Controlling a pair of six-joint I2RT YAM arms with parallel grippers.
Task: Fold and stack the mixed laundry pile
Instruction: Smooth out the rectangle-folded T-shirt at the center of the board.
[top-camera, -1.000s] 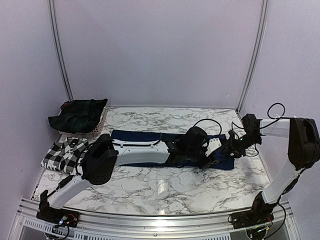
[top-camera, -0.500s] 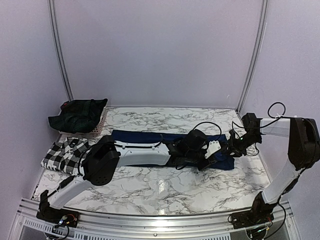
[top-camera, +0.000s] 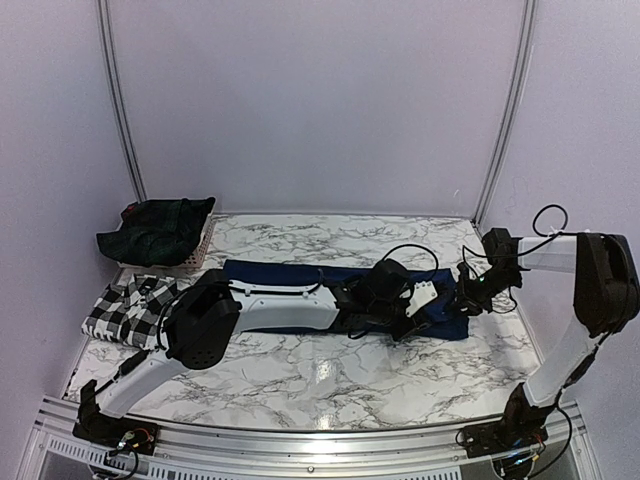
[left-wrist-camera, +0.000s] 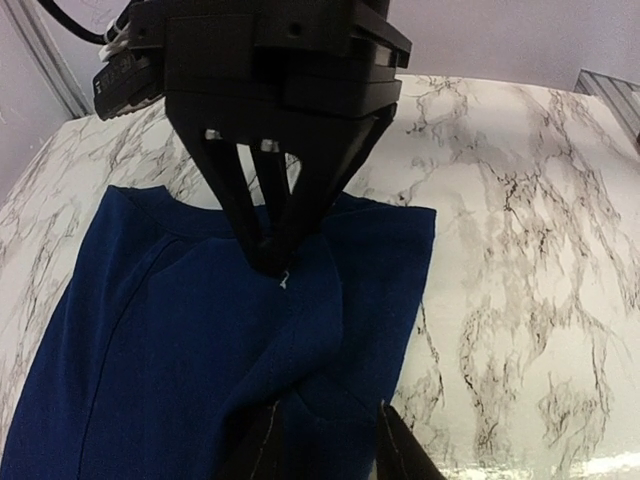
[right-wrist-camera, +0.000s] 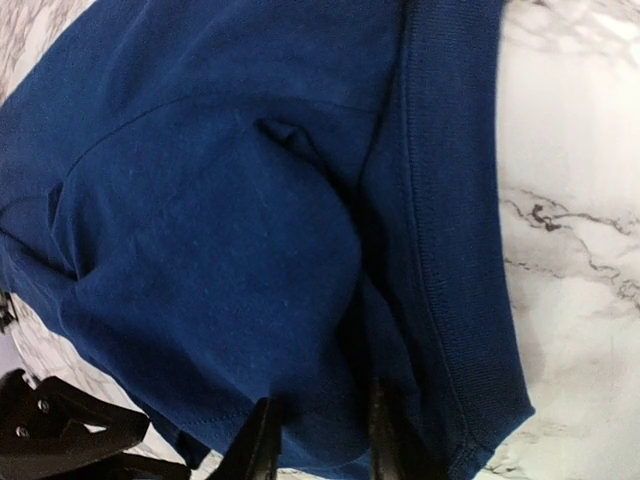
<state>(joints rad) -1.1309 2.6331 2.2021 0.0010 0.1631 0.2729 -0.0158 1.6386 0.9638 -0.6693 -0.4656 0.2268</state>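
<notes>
Top view, navy T-shirt (top-camera: 270, 272): it lies as a long narrow band across the middle of the tabletop (top-camera: 330, 375), its long axis running left to right. My left arm stretches along it and hides much of it.
Top view, tools: my left tool (top-camera: 428, 315) and right tool (top-camera: 465, 298) sit close together over the band's right end, the right one just beyond the left. Both are at the cloth, so neither arm is the nearer one in any way that matters.
Top view, rest of the pile: the check shirt (top-camera: 125, 310) lies flat at the left edge, well apart from both tools. The plaid garment (top-camera: 155, 230) is heaped on a basket (top-camera: 205, 245) in the far left corner.
Left wrist view, left tool: my two fingers stand apart with a raised fold of navy between them. I cannot tell whether they press it or only straddle it.
Left wrist view, right tool: it comes down straight ahead, fingertips drawn together on a ridge of the same cloth, so I judge that it pinches the shirt.
Left wrist view, edge: the shirt's right edge lies just past that pinch, and marble shows beyond it.
Right wrist view: navy fills most of the frame, a ribbed edge band runs beside my fingers, and cloth is bunched between them.
Coming move, as I judge it: carry this right end leftward along the band's long axis to halve it.
Surface and room: a smooth marbled top, with plain walls close on three sides.
</notes>
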